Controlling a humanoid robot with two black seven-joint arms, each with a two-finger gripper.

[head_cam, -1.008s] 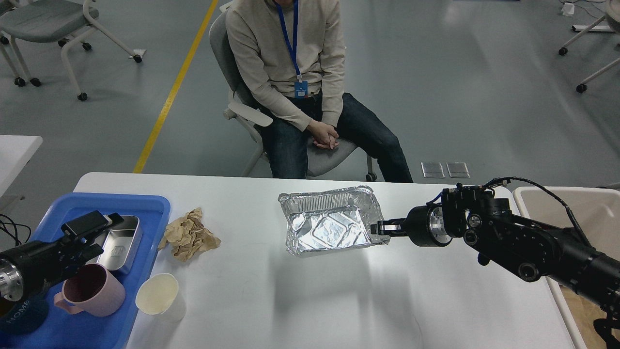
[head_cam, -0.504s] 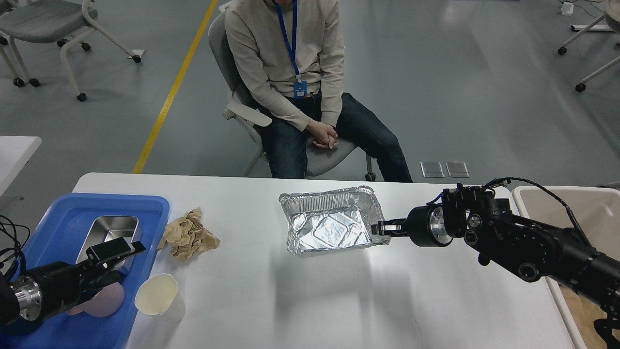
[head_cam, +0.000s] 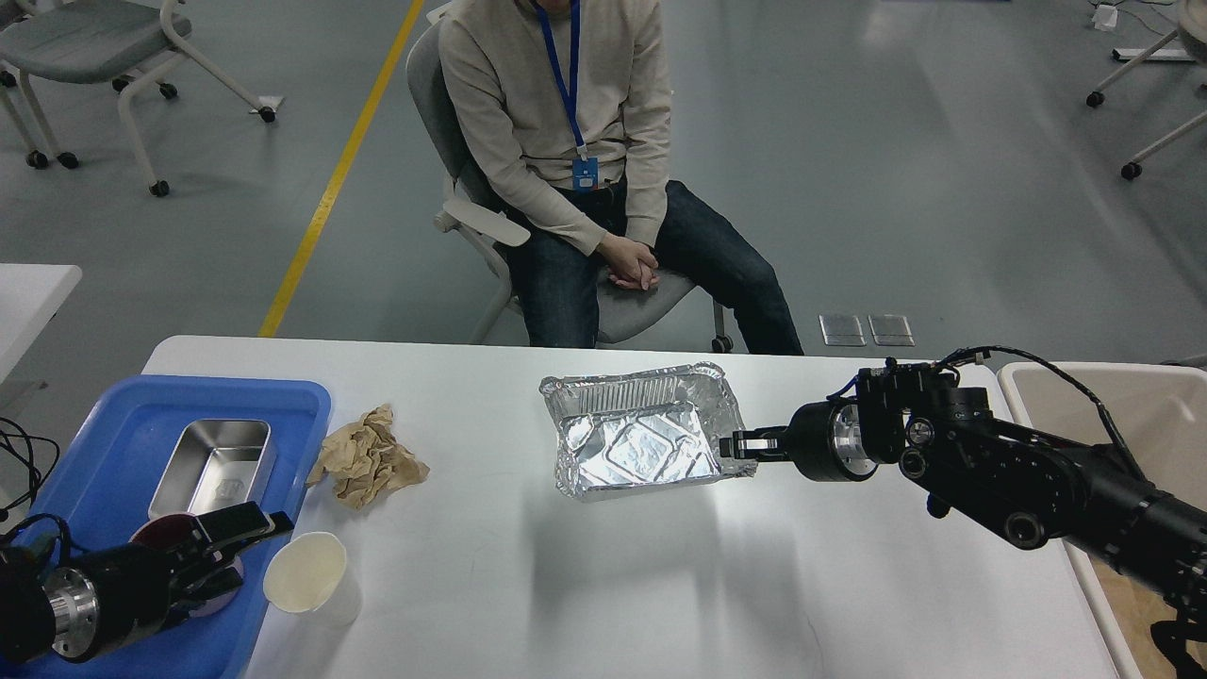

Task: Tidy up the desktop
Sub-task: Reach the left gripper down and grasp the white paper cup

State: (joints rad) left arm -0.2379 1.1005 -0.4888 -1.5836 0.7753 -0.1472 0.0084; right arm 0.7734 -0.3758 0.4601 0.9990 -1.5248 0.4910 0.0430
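R arm comes in from 4 o'clock, reaching w/ wrist level toward centre; right gripper (head_cam: pixel 738 445) is closed on the right rim of the foil tray (head_cam: pixel 641 441), which is held tilted in the air over the centre of the white tabletop (head_cam: pixel 585 585). Tabletop fills the lower half of the view, blue tray (head_cam: pixel 113 415) over its 8 o'clock edge, beige bin (head_cam: pixel 1122 405) at 3 o'clock. L arm lies low at 8 o'clock, pointing right; left gripper (head_cam: pixel 240 547) has fingers parted, nothing in it, over a dark-lined cup (head_cam: pixel 156 533) in the blue tray. Paper cup (head_cam: pixel 306 577) just beside it. Steel box (head_cam: pixel 212 462) in the tray; crumpled brown paper (head_cam: pixel 366 457) near the tray's right edge.
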